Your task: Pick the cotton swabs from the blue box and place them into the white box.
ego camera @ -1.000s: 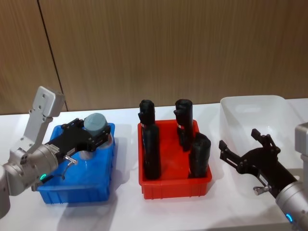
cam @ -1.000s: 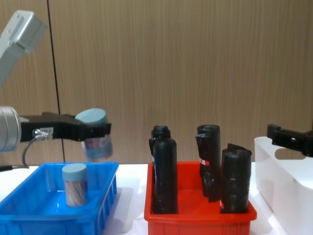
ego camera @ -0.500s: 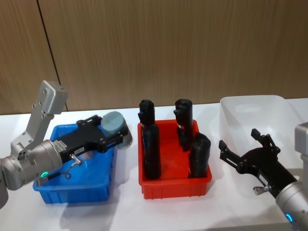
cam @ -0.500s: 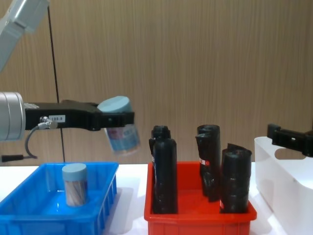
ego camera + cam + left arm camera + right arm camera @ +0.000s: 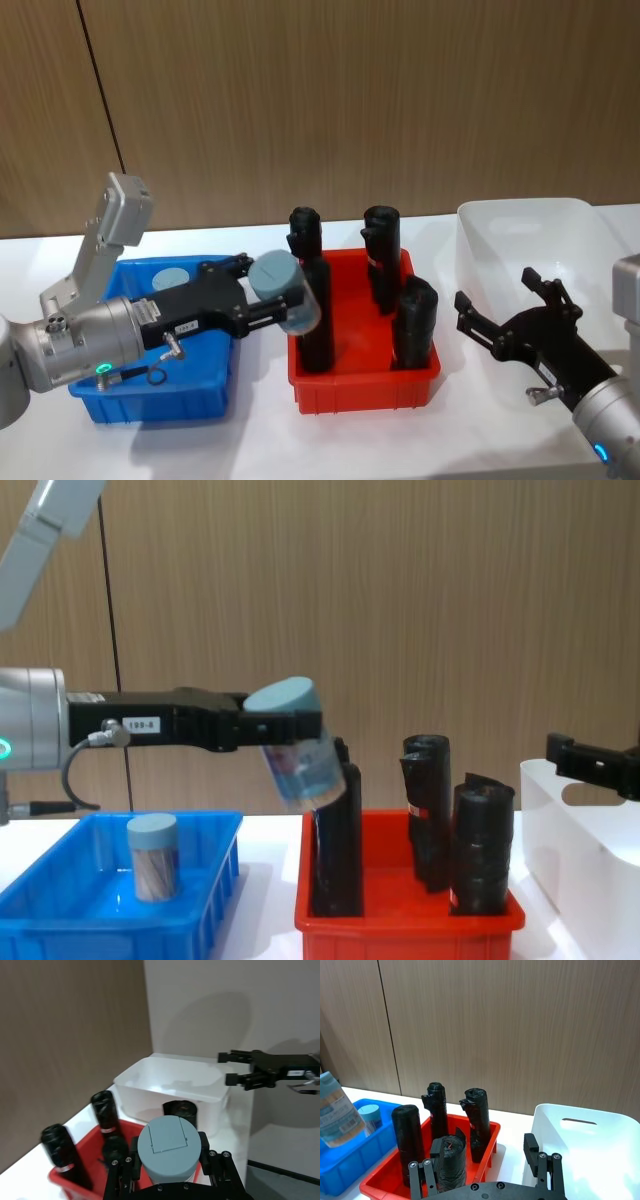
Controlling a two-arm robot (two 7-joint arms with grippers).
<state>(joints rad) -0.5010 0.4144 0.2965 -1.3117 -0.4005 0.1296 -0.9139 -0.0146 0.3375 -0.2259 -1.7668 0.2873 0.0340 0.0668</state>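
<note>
The left gripper [image 5: 265, 298], jaws clamped on a tub of cotton swabs [image 5: 290, 305], is holding it mid-frame above the red bin [image 5: 365, 385]; this looks like the transfer step (a second tub [image 5: 153, 855] is waiting in the blue box [image 5: 150, 400]). Next, it is needing clearance over the black rolls [image 5: 415, 320] toward the white box [image 5: 520, 225] at right. The right gripper [image 5: 497, 290] is idling lower right, jaws apart.

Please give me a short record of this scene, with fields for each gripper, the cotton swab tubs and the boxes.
left gripper: shut on held tub
held tub: tilted, in the air by the red bin's left edge
right gripper: open, before the white box
blue box: second tub stands upright inside
red bin: holds four black rolls
</note>
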